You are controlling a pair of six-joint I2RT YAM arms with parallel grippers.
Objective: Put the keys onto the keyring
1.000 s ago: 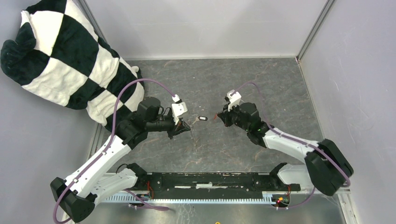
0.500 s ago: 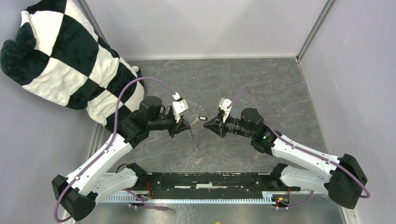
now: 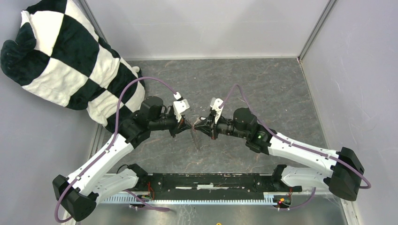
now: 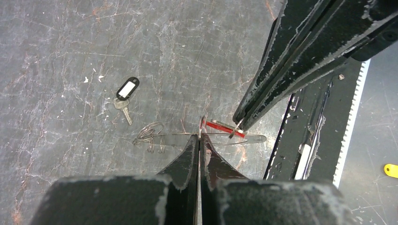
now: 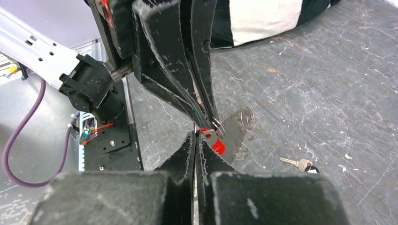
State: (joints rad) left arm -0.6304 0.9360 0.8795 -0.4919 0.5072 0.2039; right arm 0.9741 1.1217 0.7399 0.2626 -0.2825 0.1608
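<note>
My left gripper is shut on the keyring, a thin silvery wire loop held above the tabletop. My right gripper is shut on the key with the red tag. It holds that key tip to tip against the keyring. In the left wrist view the red tag lies just right of the ring. In the top view both grippers, left and right, meet at mid-table. The key with the black tag lies flat on the table, also seen as a key at the right.
A black-and-white checkered cushion fills the back left corner. Grey walls enclose the dark stone-patterned tabletop. A black rail with the arm bases runs along the near edge.
My right arm has swung left with the red-tagged key until its tips meet the left gripper and the keyring. The left gripper has barely moved.
</note>
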